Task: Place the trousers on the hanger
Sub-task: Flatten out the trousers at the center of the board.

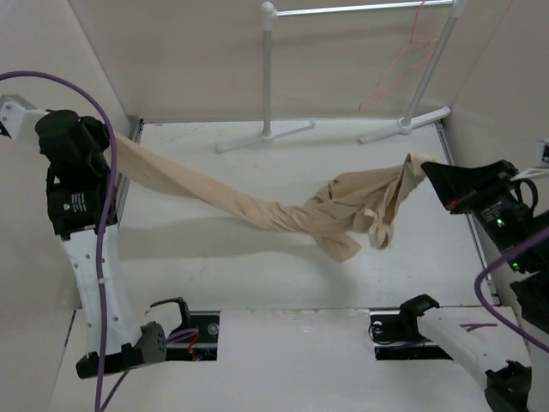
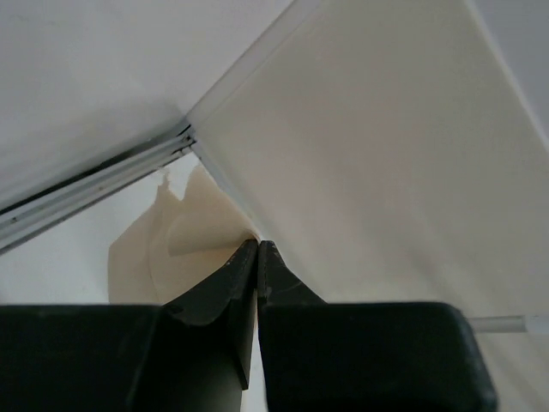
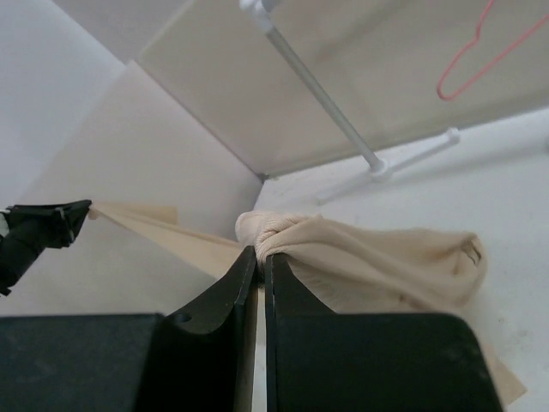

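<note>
Trousers (image 1: 283, 210) of soft beige cloth stretch between the left end effector (image 2: 258, 249) and right end effector (image 3: 261, 257), both clamped on them. The thin pinkish-red wire hanger (image 3: 441, 84) on the white tube rack (image 1: 268, 69) seems bare; draping remains.

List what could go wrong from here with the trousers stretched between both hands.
1. The left hand and right hand each pinch only a small edge of the soft beige cloth trousers; pulling may slip it free.
2. The cloth is twisted and bunched near the right hand, so it may drape unevenly.
3. The thin pinkish-red wire hanger hangs on the white tube rack; a nudge could swing it off.
</note>
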